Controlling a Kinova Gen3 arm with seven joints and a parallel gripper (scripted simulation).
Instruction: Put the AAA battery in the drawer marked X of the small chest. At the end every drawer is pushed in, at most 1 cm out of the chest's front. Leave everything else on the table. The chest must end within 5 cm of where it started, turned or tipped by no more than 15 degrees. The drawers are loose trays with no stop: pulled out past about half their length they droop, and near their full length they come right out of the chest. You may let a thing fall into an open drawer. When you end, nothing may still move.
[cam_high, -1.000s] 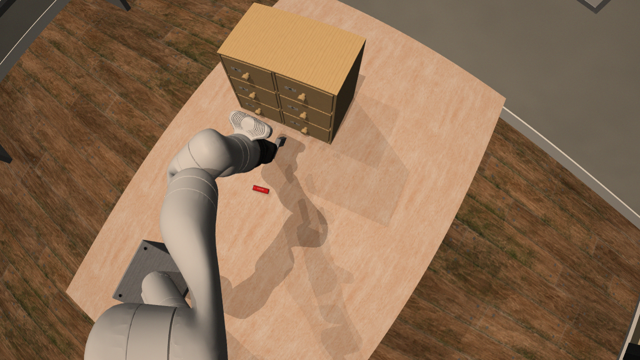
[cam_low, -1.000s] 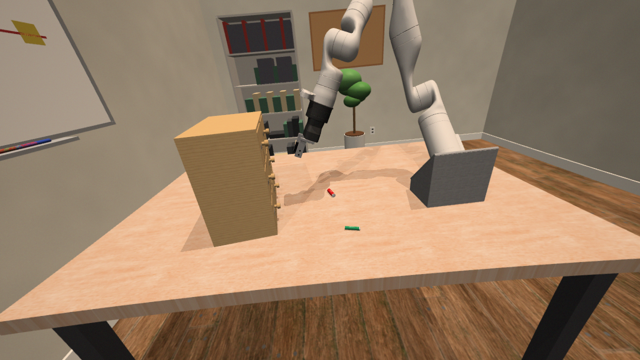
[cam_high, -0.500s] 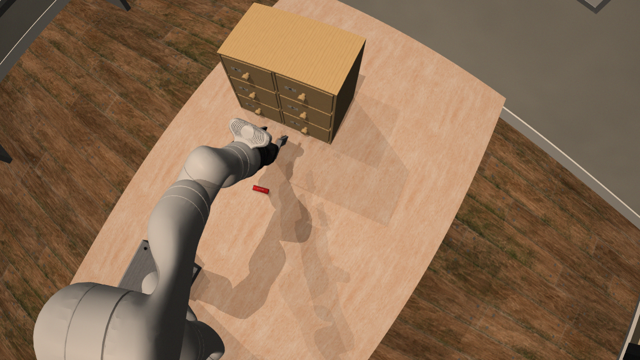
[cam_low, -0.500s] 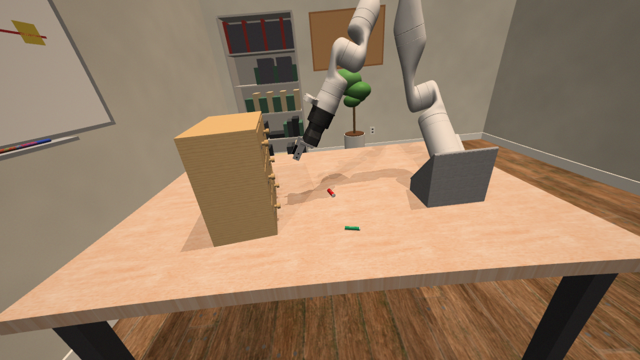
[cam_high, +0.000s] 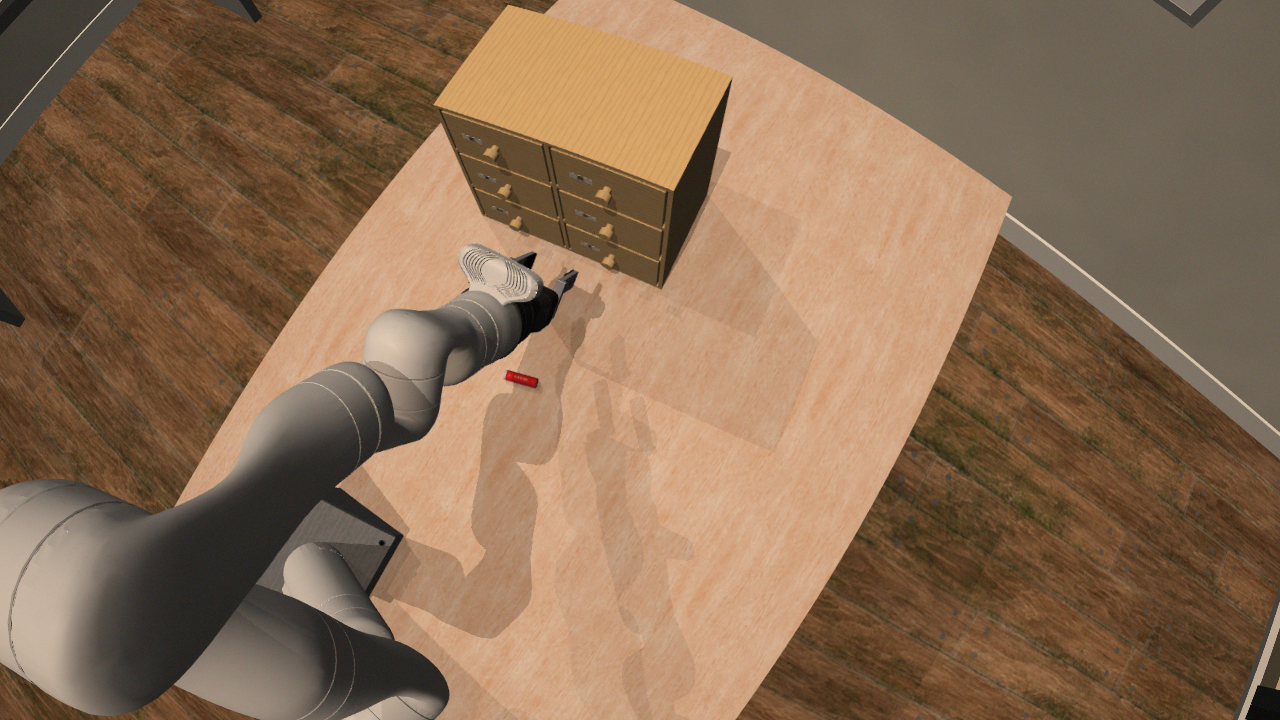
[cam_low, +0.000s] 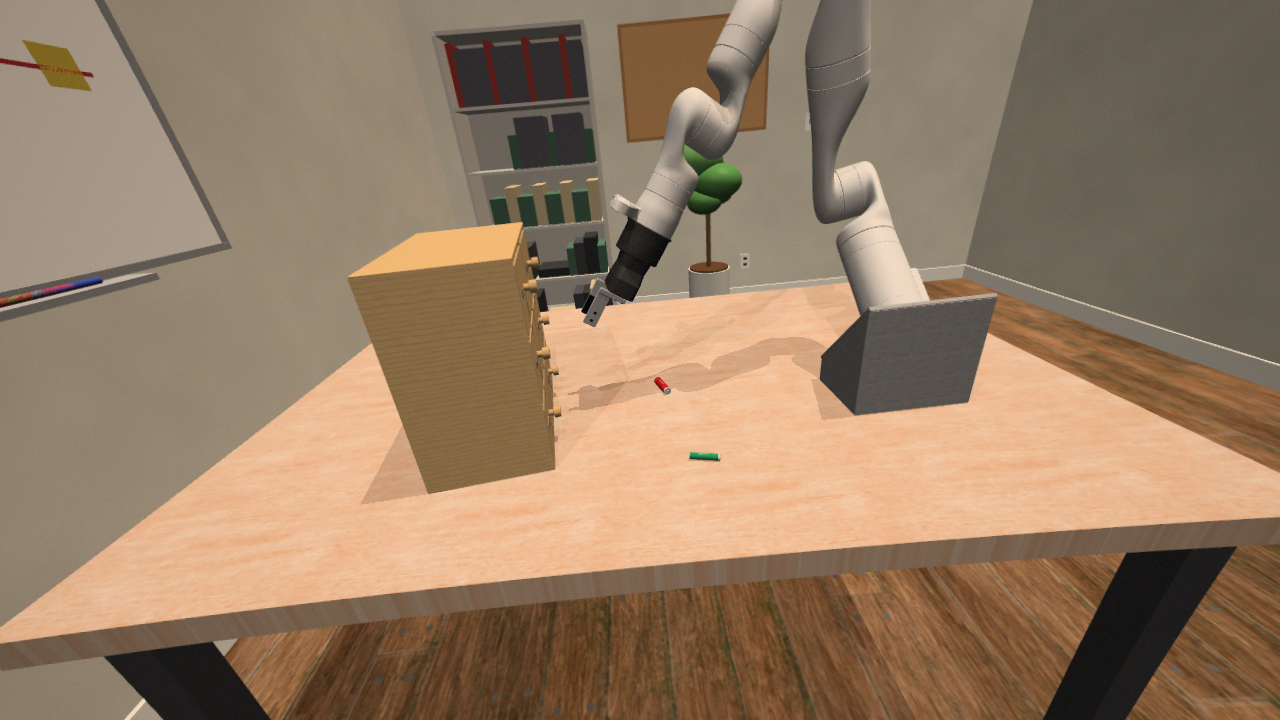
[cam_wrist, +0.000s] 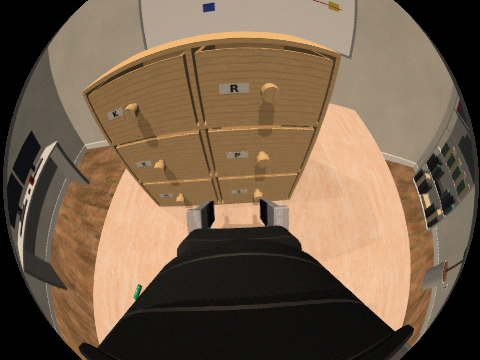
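Item one: my two-finger gripper (cam_high: 550, 266) (cam_low: 588, 313) (cam_wrist: 237, 209), spread wide, nothing between its fingers, held above the table (cam_high: 716, 501) (cam_low: 626, 528) (cam_wrist: 350, 280) before the chest (cam_high: 581, 89) (cam_low: 456, 358) (cam_wrist: 240, 36).

Item two: green battery (cam_low: 704, 456) (cam_wrist: 137, 292), slim, lying on the table well apart from me; by its slimness I judge it the AAA.

Item three: red battery (cam_high: 521, 379) (cam_low: 661, 385), stouter, also lying on the table; by my judgement, to be left there.

Item four: chest, six drawers, all apparently in. The middle-left drawer (cam_high: 528, 201) (cam_low: 542, 353) (cam_wrist: 187, 154) seems to be X, its small label blurred.

Done: none of the task's steps, as far as I can see. Left: open X partway, short of drooping; fetch the AAA; release it inside; push the drawer home; come to rest with the chest in place.

Obscured: bottom labels, illegible; K, R and P read clearly enough. The green battery is missing from the top view, probably under my arm; the red is missing from the wrist view. Exterior view shows the drawer fronts nearly edge-on, so small gaps cannot be ruled out.

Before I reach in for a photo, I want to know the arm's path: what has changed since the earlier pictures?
The tool has come down a little and tipped its fingers more toward the chest; the arm behind it swung back from the chest. Nothing was gripped or released. The chest, red battery and green battery stayed put.
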